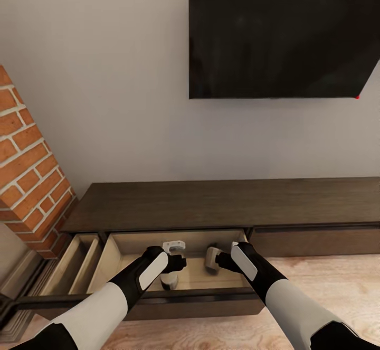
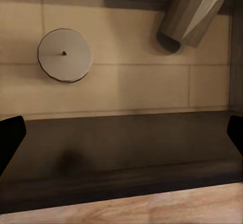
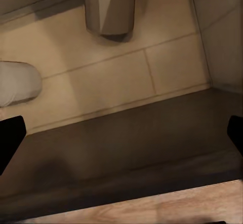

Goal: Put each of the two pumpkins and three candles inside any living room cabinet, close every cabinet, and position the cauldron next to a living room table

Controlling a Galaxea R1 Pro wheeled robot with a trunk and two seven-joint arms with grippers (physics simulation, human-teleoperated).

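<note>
The long low dark-brown wood cabinet [image 1: 221, 205] stands against the wall, below the black wall screen [image 1: 285, 33], with the red brick fireplace [image 1: 31, 176] at its left. Two beige faceted candles [image 2: 65, 55] [image 2: 191, 14] lie apart in its open pale-lined drawer [image 1: 119, 257], seemingly untouched by either claw.

In the head view both forearms cover much of the pale beige floor of the open drawer [image 1: 124, 255], so what lies there cannot be told. In the right wrist view, one faceted beige-tan candle [image 3: 109, 6] is cut by the picture's edge near the drawer's back wall, another pale rounded candle [image 3: 17, 82] by the side edge.
</note>
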